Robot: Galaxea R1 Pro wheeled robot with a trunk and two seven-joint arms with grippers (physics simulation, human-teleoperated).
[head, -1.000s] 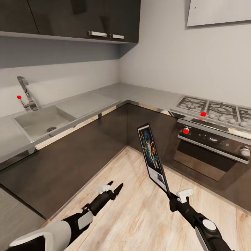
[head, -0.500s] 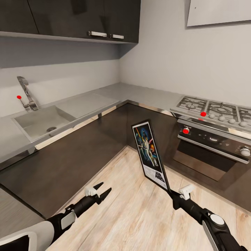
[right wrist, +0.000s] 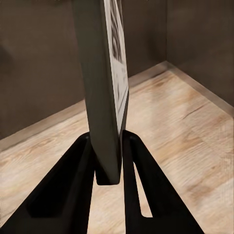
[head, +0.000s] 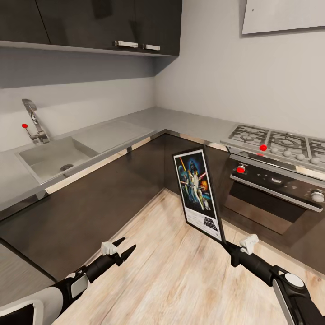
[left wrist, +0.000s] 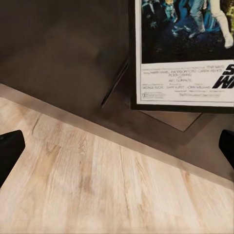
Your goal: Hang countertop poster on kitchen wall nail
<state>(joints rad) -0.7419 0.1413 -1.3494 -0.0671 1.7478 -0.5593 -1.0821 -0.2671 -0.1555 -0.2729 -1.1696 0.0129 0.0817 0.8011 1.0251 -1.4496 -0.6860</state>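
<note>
While right gripper (head: pixel 227 244) pinches poster (head: pixel 198 193) at bottom corner, poster stands upright above wood floor (head: pixel 180 280), face toward camera, oven (head: pixel 271 189) at 3 o'clock of it. Left gripper (head: pixel 123 248) at 7 o'clock of poster, fingers spread, holding nothing. Countertop (head: pixel 180 119) at 12 o'clock, sink (head: pixel 54 158) at 10.
</note>
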